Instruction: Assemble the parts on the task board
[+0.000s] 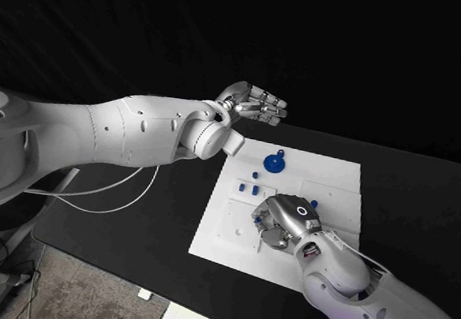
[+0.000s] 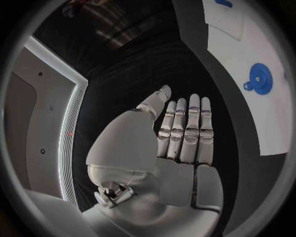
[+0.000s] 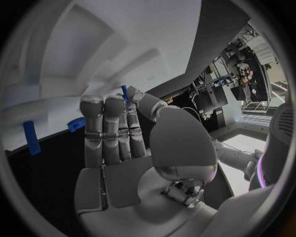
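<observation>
Left arm reaches in across the dark surface (image 1: 118, 224); left hand (image 1: 255, 105) hangs past the board's far left corner, over the black, holding nothing. In the left wrist view its fingers (image 2: 188, 131) lie straight and side by side, thumb out a little to one side, palm bare. The board (image 1: 337, 177) lies off to the side of those fingers, well apart from them. On the board's far part a blue round disc part (image 1: 274, 164) with a small lobe at its rim; the left wrist view shows the same disc (image 2: 260, 78) lying flat on white, beyond the fingertips and to one side. Nearer the middle, a few small blue parts (image 1: 249, 187) lie just beside the right hand, on the side toward the left arm. Right hand (image 1: 282, 222) is down on the board's near middle, back of the hand up, fingers curled under toward the plate. In the right wrist view its fingers (image 3: 105, 131) stand close together and the thumb tip meets a thin blue peg (image 3: 125, 92) held against the neighbouring fingertip, right at the white board face. In that view, a blue bar (image 3: 29, 137) and a blue toothed piece (image 3: 76, 124) sit on the board edge, apart from the fingers.
</observation>
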`<action>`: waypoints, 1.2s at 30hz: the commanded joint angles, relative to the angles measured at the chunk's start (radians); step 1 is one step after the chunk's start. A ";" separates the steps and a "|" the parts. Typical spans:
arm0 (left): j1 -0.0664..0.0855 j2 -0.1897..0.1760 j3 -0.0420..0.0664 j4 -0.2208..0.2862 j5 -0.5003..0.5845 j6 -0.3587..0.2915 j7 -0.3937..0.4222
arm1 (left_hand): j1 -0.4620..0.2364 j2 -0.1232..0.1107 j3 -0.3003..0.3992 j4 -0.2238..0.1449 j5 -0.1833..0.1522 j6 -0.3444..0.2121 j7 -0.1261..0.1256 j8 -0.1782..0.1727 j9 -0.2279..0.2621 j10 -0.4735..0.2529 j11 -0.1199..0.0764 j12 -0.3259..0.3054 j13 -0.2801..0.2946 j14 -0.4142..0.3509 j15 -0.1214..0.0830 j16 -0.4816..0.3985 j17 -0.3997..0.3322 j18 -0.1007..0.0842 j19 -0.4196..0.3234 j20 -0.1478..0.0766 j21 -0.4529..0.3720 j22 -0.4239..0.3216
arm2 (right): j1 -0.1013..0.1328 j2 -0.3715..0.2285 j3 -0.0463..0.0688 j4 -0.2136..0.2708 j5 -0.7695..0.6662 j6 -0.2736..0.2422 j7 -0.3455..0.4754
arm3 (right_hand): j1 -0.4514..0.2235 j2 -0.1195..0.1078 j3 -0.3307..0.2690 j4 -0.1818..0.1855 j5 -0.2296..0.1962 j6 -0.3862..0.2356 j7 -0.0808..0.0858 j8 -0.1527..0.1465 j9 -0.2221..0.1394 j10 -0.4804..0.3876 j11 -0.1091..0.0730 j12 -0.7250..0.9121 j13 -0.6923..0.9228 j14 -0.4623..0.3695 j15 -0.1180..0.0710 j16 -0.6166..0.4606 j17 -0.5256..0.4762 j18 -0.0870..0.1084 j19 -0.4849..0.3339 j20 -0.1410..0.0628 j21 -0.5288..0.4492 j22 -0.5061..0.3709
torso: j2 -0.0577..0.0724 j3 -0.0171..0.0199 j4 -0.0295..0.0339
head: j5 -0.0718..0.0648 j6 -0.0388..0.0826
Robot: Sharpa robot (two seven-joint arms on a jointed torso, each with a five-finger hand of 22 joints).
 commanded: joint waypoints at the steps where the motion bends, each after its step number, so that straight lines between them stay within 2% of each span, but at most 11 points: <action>1: 0.002 0.002 0.001 0.002 0.002 0.012 0.005 | 0.005 0.004 0.000 0.005 0.001 0.001 0.000 0.000 0.000 -0.004 -0.001 -0.002 0.000 -0.009 -0.001 -0.003 -0.001 -0.012 0.004 0.004 0.006 -0.001 | -0.003 0.000 -0.003 0.003 -0.014 0.020 0.001 | -0.001 0.007 0.003 -0.004 0.004 0.002 0.002 0.006 0.001 0.009 -0.004 0.003 0.001 0.003 -0.005 -0.006 0.001 0.011 0.034 -0.004 0.006 0.074 | 0.000 0.0009 -0.0012 | 0.002 -0.003; 19: 0.003 0.010 0.001 0.000 0.001 0.016 0.001 | 0.008 0.003 0.001 0.008 0.000 0.000 0.001 0.000 0.000 -0.007 -0.001 -0.002 0.000 -0.011 0.000 -0.003 -0.001 -0.012 0.003 0.004 0.008 -0.005 | -0.002 0.026 -0.009 -0.025 -0.065 0.055 -0.065 | -0.002 0.008 0.005 -0.006 0.004 0.002 0.002 0.006 0.001 0.008 -0.003 0.002 0.001 0.003 -0.005 -0.006 0.002 0.010 0.033 -0.004 0.004 0.074 | 0.001 -0.0003 0.0011 | -0.002 -0.001; 25: 0.004 0.012 0.001 -0.001 0.001 0.020 0.000 | 0.009 0.004 0.000 0.010 -0.001 0.001 0.001 0.000 0.000 -0.007 0.000 -0.002 0.000 -0.011 0.000 -0.003 -0.001 -0.012 0.003 0.004 0.008 -0.007 | -0.001 0.036 -0.012 -0.032 -0.070 0.064 -0.070 | -0.003 0.008 0.005 -0.006 0.004 0.001 0.002 0.006 0.001 0.006 -0.003 0.002 0.001 0.002 -0.005 -0.007 0.001 0.009 0.031 -0.004 0.001 0.073 | 0.000 -0.0015 0.0008 | -0.001 -0.003; 31: 0.004 0.012 0.001 -0.002 0.000 0.021 -0.002 | 0.009 0.004 0.000 0.010 -0.001 0.001 0.001 0.000 0.000 -0.007 0.000 -0.002 0.000 -0.011 0.000 -0.003 -0.001 -0.012 0.003 0.004 0.008 -0.007 | -0.001 0.037 -0.014 -0.033 -0.070 0.072 -0.068 | -0.005 0.007 0.004 -0.005 0.004 0.000 0.003 0.005 0.000 0.003 -0.002 0.002 0.000 0.001 -0.005 -0.009 0.000 0.008 0.030 -0.004 -0.006 0.071 | -0.001 -0.0011 -0.0005 | 0.002 -0.005; 35: 0.004 0.011 0.001 -0.002 0.000 0.022 -0.004 | 0.009 0.004 0.000 0.010 -0.001 0.001 0.001 0.000 0.000 -0.007 0.000 -0.002 0.000 -0.011 0.000 -0.003 -0.001 -0.012 0.003 0.004 0.008 -0.007 | 0.000 0.034 -0.015 -0.033 -0.060 0.067 -0.062 | -0.008 0.002 0.002 -0.003 0.013 -0.010 0.007 0.004 -0.002 -0.008 0.001 0.002 0.000 0.001 -0.002 -0.009 -0.002 0.008 0.029 -0.001 -0.008 0.071 | -0.001 0.0000 -0.0019 | 0.004 -0.007; 36: 0.004 0.011 0.001 -0.002 0.000 0.022 -0.005 | 0.010 0.003 -0.001 0.012 -0.002 0.000 0.001 0.000 0.000 -0.009 0.000 -0.002 0.000 -0.012 0.000 -0.003 -0.001 -0.012 0.002 0.005 0.009 -0.010 | 0.000 0.033 -0.015 -0.034 -0.057 0.063 -0.060 | -0.014 -0.004 0.000 -0.001 0.035 -0.021 0.010 0.004 -0.003 -0.021 0.005 0.002 -0.001 0.001 0.000 -0.008 -0.002 0.009 0.028 0.000 -0.009 0.070 | -0.001 0.0005 -0.0026 | 0.004 -0.007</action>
